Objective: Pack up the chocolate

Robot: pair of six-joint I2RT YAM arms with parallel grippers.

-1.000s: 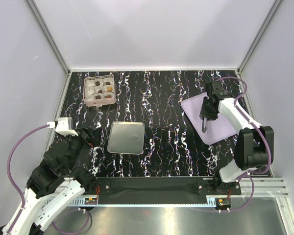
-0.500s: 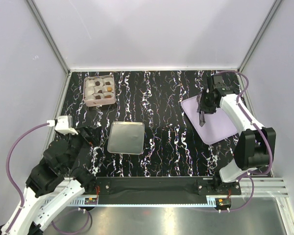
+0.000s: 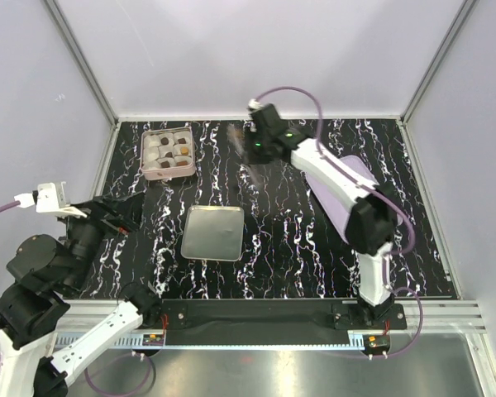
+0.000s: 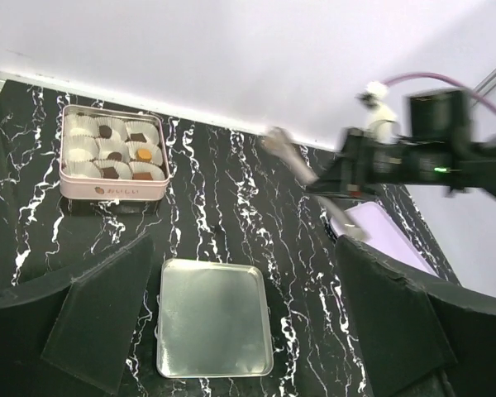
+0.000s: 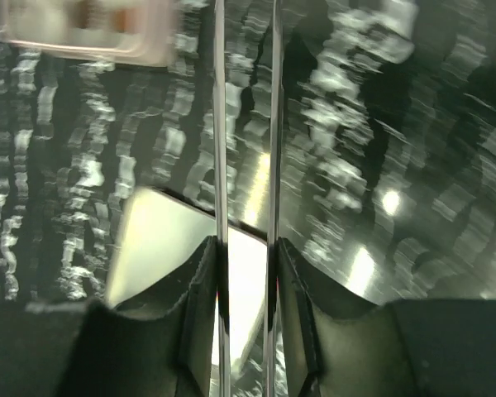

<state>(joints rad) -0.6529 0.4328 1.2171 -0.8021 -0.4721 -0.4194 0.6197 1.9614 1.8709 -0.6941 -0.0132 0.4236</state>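
Observation:
The chocolate [image 3: 183, 151] lies as small dark lumps, one tan-gold [image 4: 144, 154], in white paper cups inside a pink tin [image 3: 169, 174] at the back left; the tin also shows in the left wrist view [image 4: 74, 186]. My right gripper [image 3: 259, 151] is at the back middle, right of the tin, shut on thin metal tongs [image 5: 218, 124] whose two blades run up between its jaws [image 5: 246, 248]. The tongs look blurred in the left wrist view [image 4: 302, 169]. My left gripper [image 3: 116, 211] is open and empty, raised at the left, looking over the table [image 4: 248, 322].
A flat silver tray [image 3: 212, 232] lies on the black marbled table in the middle, under the left wrist view [image 4: 215, 318] and below the tongs [image 5: 149, 240]. A lavender mat [image 3: 360, 172] lies at the right, partly under the right arm. White walls surround the table.
My right arm has swung from over the lavender mat to the back middle, towards the tin, carrying the tongs. My left arm has drawn back to the left and risen.

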